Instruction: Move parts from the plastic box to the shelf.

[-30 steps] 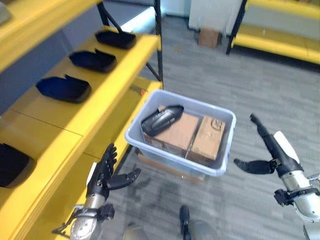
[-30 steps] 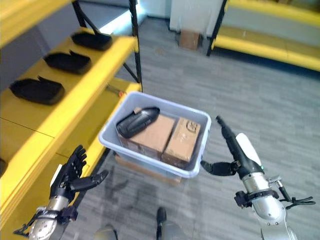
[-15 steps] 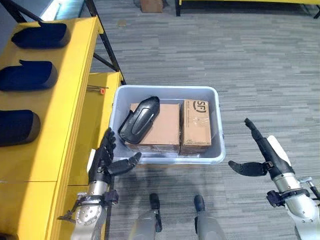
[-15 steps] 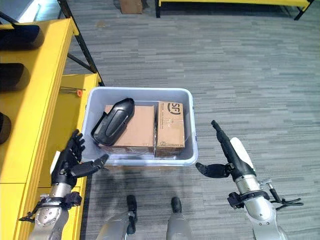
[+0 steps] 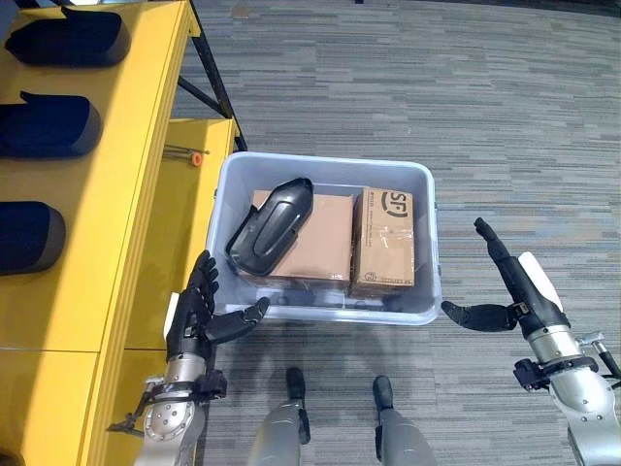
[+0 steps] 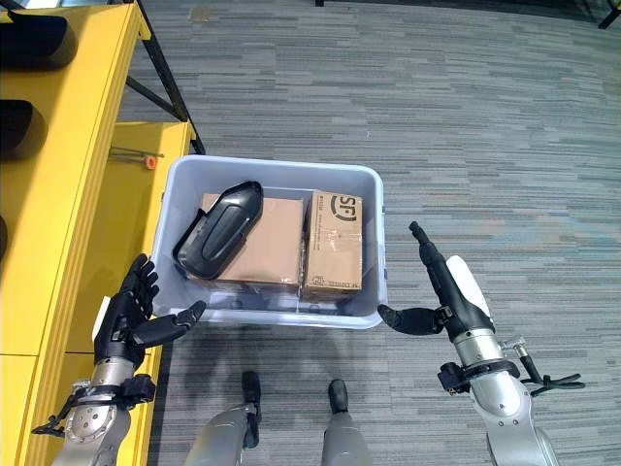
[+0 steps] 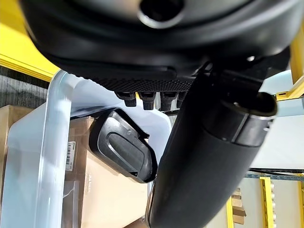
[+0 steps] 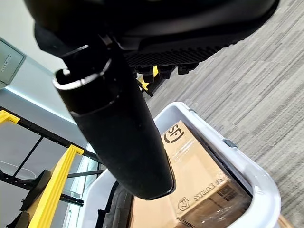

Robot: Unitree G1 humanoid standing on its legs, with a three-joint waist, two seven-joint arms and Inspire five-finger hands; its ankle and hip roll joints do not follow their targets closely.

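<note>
Both hands had drawn a little nearer the pale blue-grey plastic box as the camera settled over it, left hand and right hand flanking it with fingers spread, holding nothing. Between them, inside, the black moulded plastic part lay tilted on the larger of two brown cardboard cartons. It looked light, rigid and smooth; gripping its raised rim seemed safest.

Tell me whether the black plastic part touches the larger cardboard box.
Touching: the left eye view shows the black plastic part lying on the larger cardboard box.
</note>
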